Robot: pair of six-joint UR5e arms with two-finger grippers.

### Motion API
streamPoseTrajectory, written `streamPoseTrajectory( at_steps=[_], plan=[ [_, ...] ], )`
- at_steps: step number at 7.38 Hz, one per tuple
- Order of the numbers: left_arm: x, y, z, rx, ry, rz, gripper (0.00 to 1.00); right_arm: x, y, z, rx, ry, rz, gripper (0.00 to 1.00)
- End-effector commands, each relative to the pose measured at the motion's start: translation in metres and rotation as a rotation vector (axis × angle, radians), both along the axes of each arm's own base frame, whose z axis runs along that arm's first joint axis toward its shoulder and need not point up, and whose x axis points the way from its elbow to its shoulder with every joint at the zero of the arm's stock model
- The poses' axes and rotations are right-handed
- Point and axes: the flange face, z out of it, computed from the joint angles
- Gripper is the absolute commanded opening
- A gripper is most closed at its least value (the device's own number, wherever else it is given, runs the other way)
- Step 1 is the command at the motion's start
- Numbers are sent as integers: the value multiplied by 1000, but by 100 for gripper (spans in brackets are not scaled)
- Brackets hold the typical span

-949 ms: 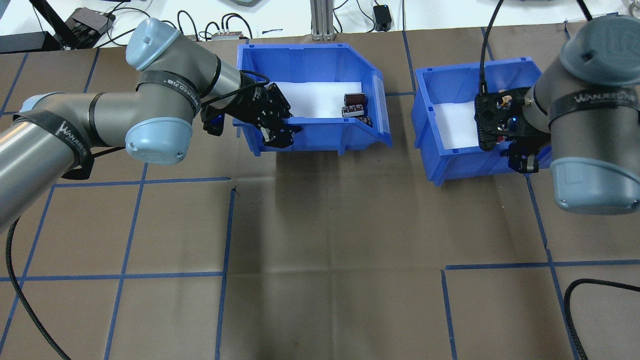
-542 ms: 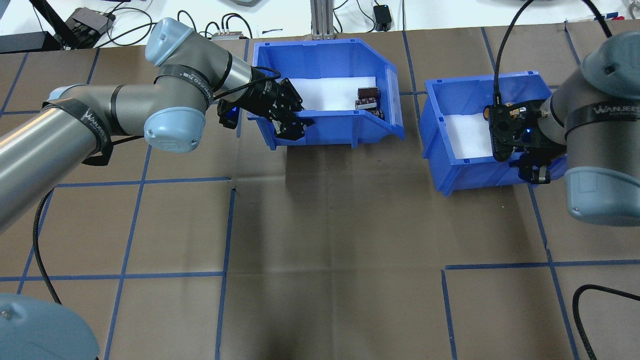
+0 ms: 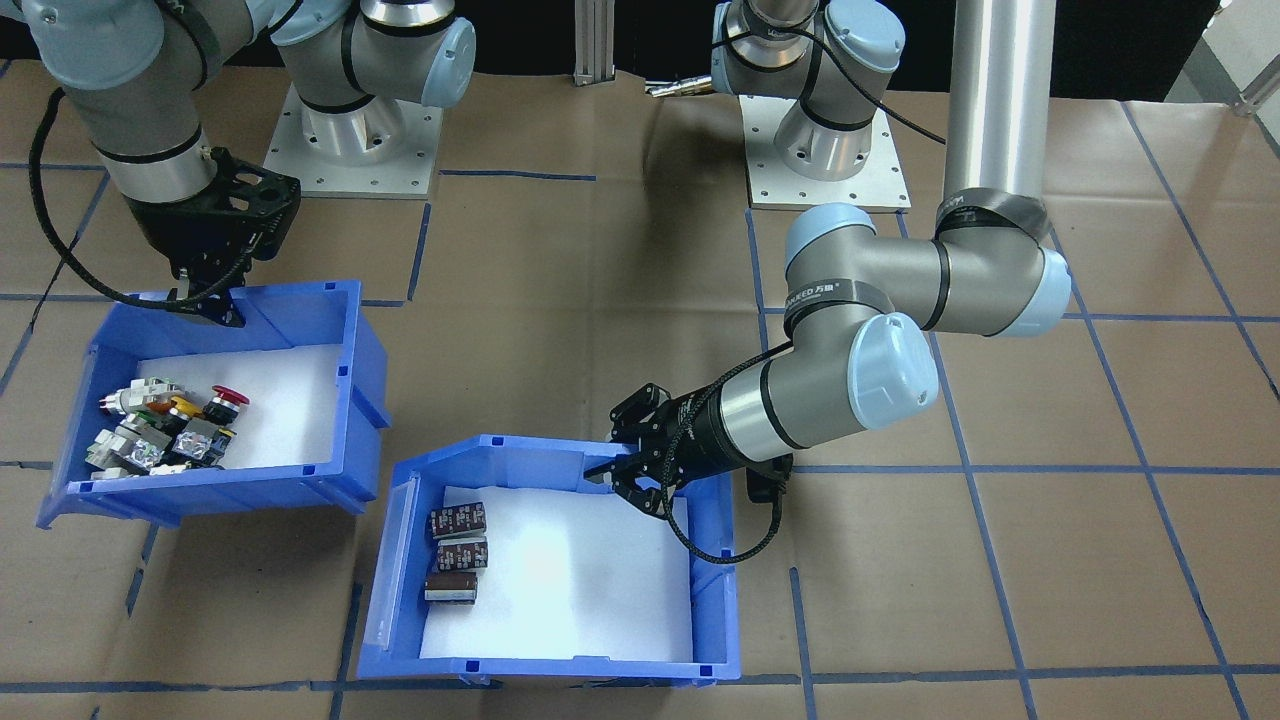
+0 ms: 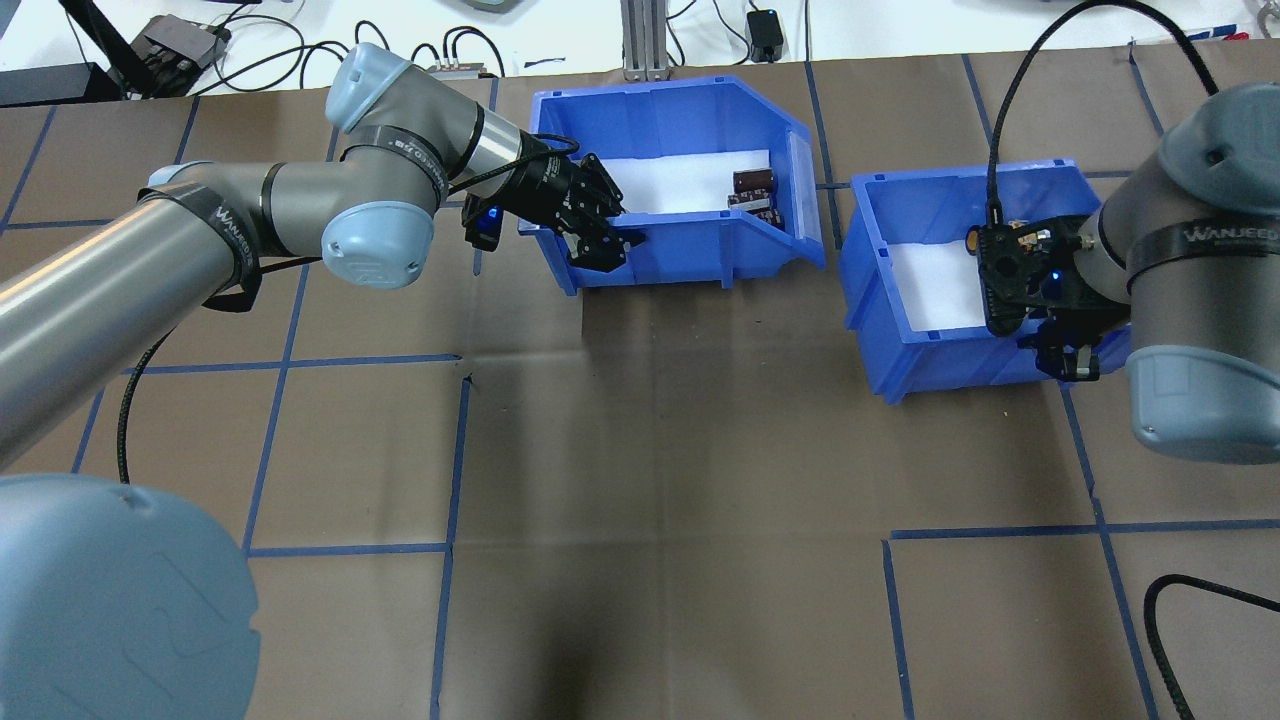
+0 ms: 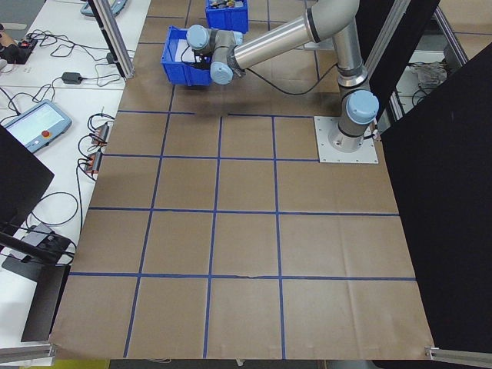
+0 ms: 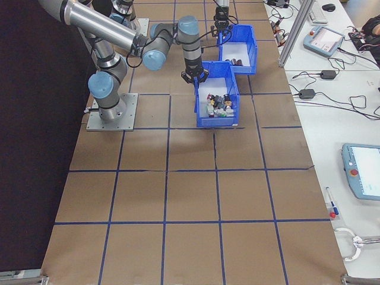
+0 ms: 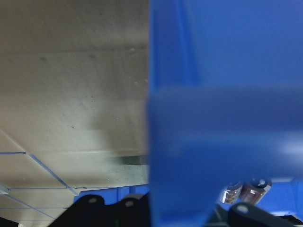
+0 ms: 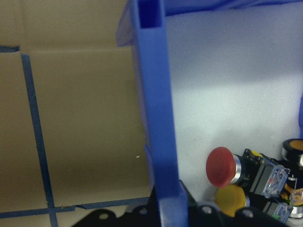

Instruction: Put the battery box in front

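Blue battery box sits at the table's far edge — my left gripper pinches its wall, my right gripper pinches the switch box. I'd keep it level.

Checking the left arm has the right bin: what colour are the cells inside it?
Dark brown cells, clearest in the front-facing view.

- Battery box: far edge of the tabletop, mid-span; cells crowd its sloped end, foam otherwise bare.
- Switch bin: just beside it, narrow gap between.
- Near half of tabletop: unobstructed brown paper.
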Motion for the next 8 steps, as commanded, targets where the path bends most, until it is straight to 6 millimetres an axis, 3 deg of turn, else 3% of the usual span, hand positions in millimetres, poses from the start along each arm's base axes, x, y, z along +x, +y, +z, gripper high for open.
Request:
streamPoseTrajectory(
  at_steps=[1,2,3,5,6,8],
  plan=[
    [3,-9,-8,7,-1,3,65,0,0,0,-2,3,-2,0],
    [1,-8,-7,5,0,0,87,-1,0,0,-2,5,-6,0],
    [1,-6,-4,2,-1,0,92,0,0,-2,3,8,-6,0],
    [3,-1,19,-37,-39,-8,91,3,12,-16,38,0,-25,0],
    [18,1,36,-107,-148,-27,89,8,29,-26,52,-3,-23,0],
    [46,13,72,-203,-272,-262,89,17,59,-20,24,-7,-33,0]
  ],
)
